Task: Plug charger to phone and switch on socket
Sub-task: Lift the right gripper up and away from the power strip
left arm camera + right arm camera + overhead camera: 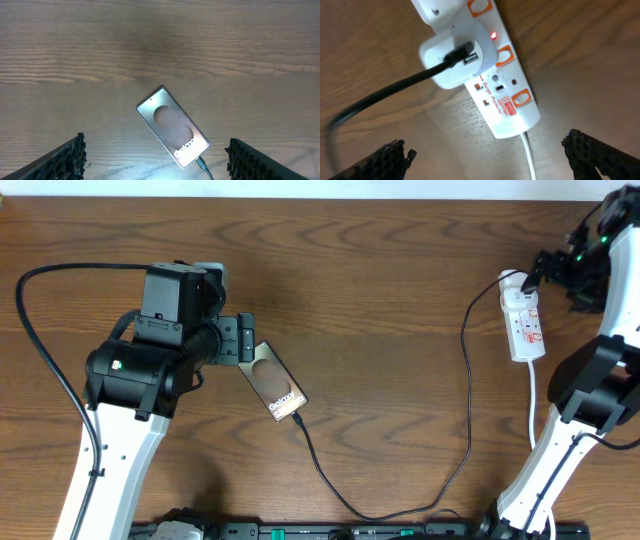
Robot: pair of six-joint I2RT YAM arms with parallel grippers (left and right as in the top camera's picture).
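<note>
- Lying diagonally on the table [380,260], the phone [273,383] has the charger [469,400] at its lower end.
- Its cable reaches a white adapter [457,55] in the socket [526,330], red light [493,35] lit.
- Jaws spread wide: left gripper [246,340] above the phone, right gripper [492,157] above the socket.

Bright, even light — faint shadows (wrist views soft).

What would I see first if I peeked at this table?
A silvery phone lies slanted on the wooden table, left of the middle. A long black cable loops from its lower end across to a white power strip at the right, where a small red light glows.
</note>
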